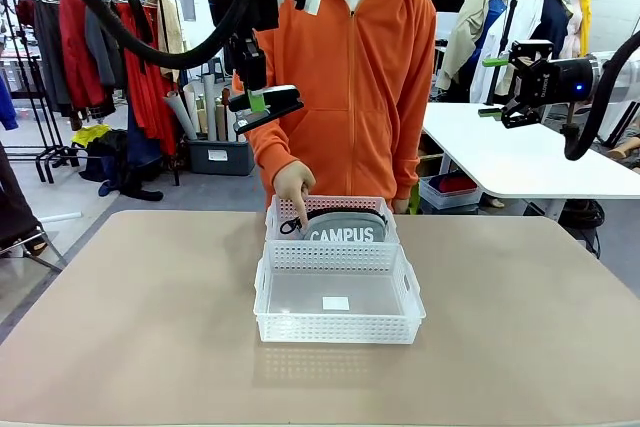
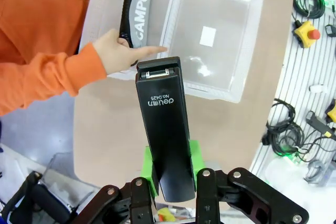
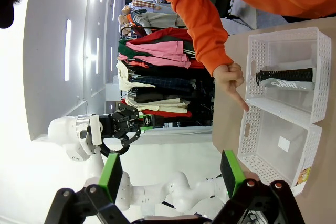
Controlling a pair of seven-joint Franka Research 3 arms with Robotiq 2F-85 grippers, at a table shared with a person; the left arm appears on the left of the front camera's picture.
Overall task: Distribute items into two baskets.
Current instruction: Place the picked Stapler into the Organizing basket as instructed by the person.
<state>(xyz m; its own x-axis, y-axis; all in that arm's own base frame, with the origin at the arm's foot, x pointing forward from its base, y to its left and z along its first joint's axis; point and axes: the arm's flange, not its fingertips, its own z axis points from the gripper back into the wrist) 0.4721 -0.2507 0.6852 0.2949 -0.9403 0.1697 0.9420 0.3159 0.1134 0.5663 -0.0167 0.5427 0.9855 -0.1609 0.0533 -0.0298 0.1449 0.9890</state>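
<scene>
My left gripper point(image 1: 258, 99) hangs high above the table's far left, shut on the black stapler point(image 1: 266, 107). In the left wrist view the stapler point(image 2: 163, 124) sticks out from between the green pads point(image 2: 149, 170). The grey CAMPUS pouch point(image 1: 343, 227) lies in the far basket point(image 1: 330, 203). The near basket point(image 1: 337, 327) holds nothing but a white label. A person's hand point(image 1: 293, 187) points a finger past the pouch point(image 2: 137, 9) toward the near basket. My right gripper point(image 1: 507, 87) is open, high at the right. Its fingers point(image 3: 110, 174) hold nothing.
The person in an orange hoodie point(image 1: 355, 67) stands at the table's far edge behind the baskets. The tan table point(image 1: 130, 327) is bare to the left, right and front of the baskets. A white table point(image 1: 520, 157) stands behind at the right.
</scene>
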